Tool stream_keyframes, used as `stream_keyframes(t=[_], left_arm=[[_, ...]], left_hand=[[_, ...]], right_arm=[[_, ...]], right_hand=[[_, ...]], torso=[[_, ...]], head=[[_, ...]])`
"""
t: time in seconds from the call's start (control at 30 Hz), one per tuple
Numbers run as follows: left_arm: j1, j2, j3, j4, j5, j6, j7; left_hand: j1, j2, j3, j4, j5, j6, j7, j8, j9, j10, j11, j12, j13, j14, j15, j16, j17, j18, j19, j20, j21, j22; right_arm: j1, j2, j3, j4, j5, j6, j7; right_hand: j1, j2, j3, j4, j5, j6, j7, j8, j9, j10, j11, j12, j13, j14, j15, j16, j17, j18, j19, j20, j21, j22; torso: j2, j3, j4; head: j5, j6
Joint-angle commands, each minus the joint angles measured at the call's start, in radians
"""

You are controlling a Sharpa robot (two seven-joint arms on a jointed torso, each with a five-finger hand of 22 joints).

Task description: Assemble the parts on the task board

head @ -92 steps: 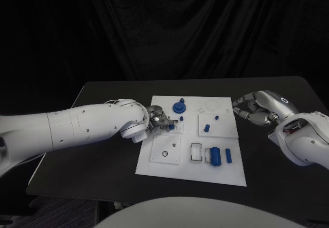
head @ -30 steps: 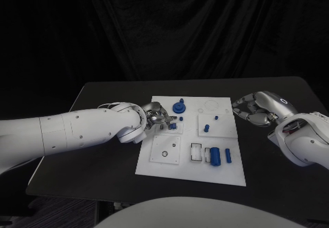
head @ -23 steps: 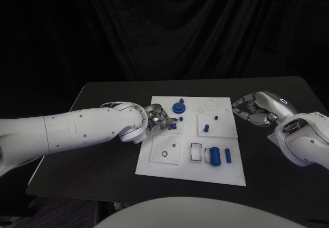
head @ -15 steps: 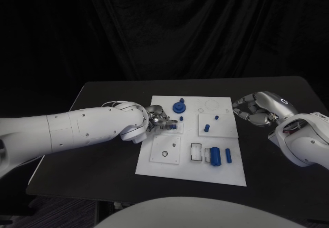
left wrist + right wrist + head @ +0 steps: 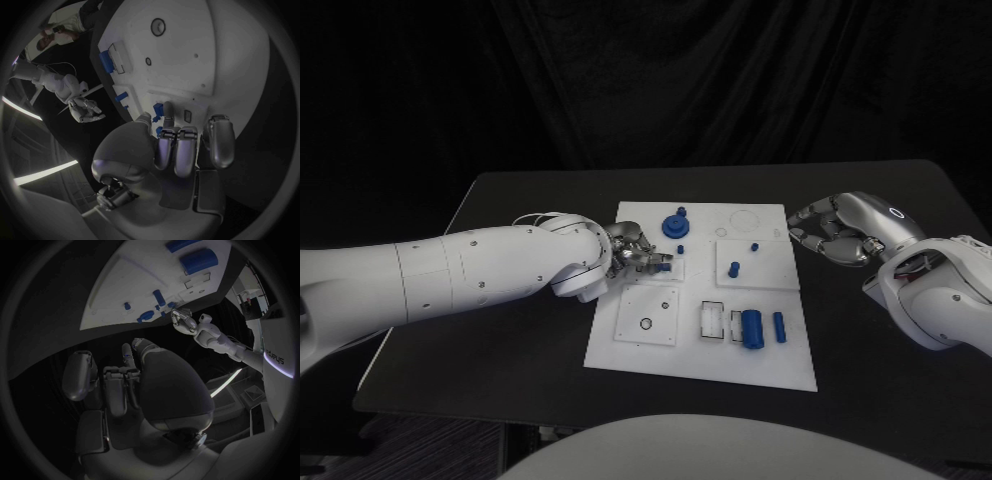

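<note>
- Task board (image 5: 733,350), white, at the middle of the black table (image 5: 516,200); blue parts lie or stand on it: a round knobbed part (image 5: 678,223) at the far edge, a small peg (image 5: 734,268) standing on a raised square plate, a thick cylinder (image 5: 753,328) and a thin pin (image 5: 780,327) lying near the near edge.
- Small blue part (image 5: 166,111), just ahead of my left fingertips at the board's left side, over a slotted panel; in the left wrist view it appears pinched between thumb and fingers, though the contact itself is too small to confirm.
- My left hand (image 5: 635,255), fingers drawn together around that part, low over the board's left edge.
- Step in hand, as I judge it: seating this small part into its socket on the left panel. The next move calls for lining the part up squarely with the opening and pressing straight down; a tilt would likely jam it.
- My right hand (image 5: 845,230), curled inward with nothing visible in it, held above the table just beside the board's right edge, apart from every part.
- Hard to make out: the socket under my left fingers, hidden by the hand in the head view; whether the part already touches the board cannot be told.
</note>
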Motion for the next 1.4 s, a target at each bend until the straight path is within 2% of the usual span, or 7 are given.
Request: stream_keyframes(t=[0.03,0.37,0.63,0.77,0.87,1.03,1.4], left_arm=[[0.0,-0.004,0.001,0.006,0.0,-0.027,0.024],[0.0,-0.015,0.001,0.019,0.0,-0.114,0.096],[0.0,-0.009,0.001,0.015,0.0,-0.127,0.117],[0.0,-0.004,0.001,0.01,0.0,-0.105,0.105],[0.0,0.0,0.001,0.005,0.0,-0.088,0.093],[0.0,0.005,0.001,-0.003,0.0,-0.065,0.076],[-0.001,0.013,0.001,-0.008,0.0,-0.041,0.048]], left_hand=[[0.011,0.006,-0.014,0.002,0.003,-0.024,-0.007,0.069,0.098,0.105,-0.011,0.004,0.263,0.104,-0.01,0.003,0.263,-0.01,0.002,-0.007,-0.004,0.097],[0.042,0.003,-0.019,-0.002,0.029,-0.061,-0.008,0.097,0.164,0.105,-0.014,0.004,0.263,0.104,-0.013,0.003,0.263,-0.013,0.01,-0.011,-0.001,0.107],[0.052,0.004,-0.019,0.002,0.04,-0.091,-0.002,0.082,0.173,0.105,-0.01,0.004,0.263,0.104,-0.011,0.003,0.263,-0.015,0.018,-0.01,0.006,0.115],[0.04,0.016,-0.026,0.002,0.033,-0.111,0.013,0.008,0.125,0.105,0.003,0.004,0.263,0.104,-0.002,0.003,0.263,-0.015,0.017,-0.002,0.003,0.117],[0.042,0.021,-0.033,0.0,0.031,-0.083,0.028,-0.097,0.026,0.105,0.015,0.004,0.263,0.104,0.012,0.003,0.263,-0.014,0.014,0.011,-0.004,0.12],[0.043,0.022,-0.036,0.002,0.03,-0.067,0.03,-0.119,0.0,0.105,0.018,0.004,0.263,0.104,0.013,0.003,0.263,-0.013,0.014,0.013,-0.006,0.121],[0.042,0.024,-0.037,0.002,0.028,-0.051,0.028,-0.122,-0.008,0.105,0.017,0.004,0.263,0.104,0.013,0.003,0.263,-0.013,0.013,0.014,-0.008,0.121]], right_arm=[[-0.002,-0.001,0.001,0.002,-0.003,0.004,-0.017],[-0.002,-0.001,0.001,0.0,-0.003,0.005,-0.018],[-0.002,0.0,0.001,0.0,-0.003,0.007,-0.018],[-0.002,0.001,0.001,0.0,-0.003,0.007,-0.018],[-0.002,0.001,0.001,0.0,-0.003,0.007,-0.018],[-0.002,0.001,0.001,0.0,-0.003,0.008,-0.018],[-0.002,0.0,0.001,0.003,-0.003,0.007,-0.018]], right_hand=[[0.004,0.008,0.006,0.001,0.004,0.005,0.004,-0.003,-0.001,0.08,0.008,-0.006,0.226,0.102,0.006,-0.001,0.258,0.014,-0.004,0.0,-0.004,0.15],[0.004,0.009,0.007,0.0,0.004,0.005,0.004,-0.003,-0.002,0.08,0.008,-0.006,0.226,0.102,0.006,-0.002,0.258,0.014,-0.004,0.0,-0.005,0.149],[0.004,0.009,0.007,0.0,0.004,0.005,0.004,-0.003,-0.002,0.08,0.008,-0.006,0.226,0.102,0.006,-0.002,0.258,0.014,-0.004,0.0,-0.005,0.149],[0.004,0.009,0.007,0.0,0.004,0.005,0.004,-0.003,-0.002,0.08,0.008,-0.006,0.226,0.102,0.006,-0.002,0.258,0.014,-0.004,0.0,-0.005,0.149],[0.004,0.009,0.007,0.0,0.004,0.005,0.004,-0.003,-0.002,0.08,0.008,-0.006,0.226,0.102,0.006,-0.002,0.258,0.014,-0.004,0.0,-0.005,0.149],[0.004,0.009,0.007,0.0,0.004,0.005,0.004,-0.003,-0.002,0.08,0.008,-0.006,0.226,0.102,0.006,-0.002,0.258,0.014,-0.004,0.0,-0.005,0.149],[0.004,0.009,0.007,0.0,0.004,0.005,0.004,-0.003,-0.002,0.08,0.008,-0.006,0.226,0.102,0.006,-0.002,0.258,0.014,-0.004,0.0,-0.005,0.149]], torso=[[0.0,0.0001,-0.0004],[0.0,0.0002,0.0007],[0.0,-0.0002,0.0012],[-0.001,0.0,0.0007],[0.0,0.0,0.0003],[0.0,0.0009,-0.0011],[0.0,0.0003,0.0001]], head=[[0.0,0.0],[-0.001,0.0],[-0.001,0.0],[-0.001,0.0],[-0.001,0.0],[0.001,0.0],[-0.001,0.0]])
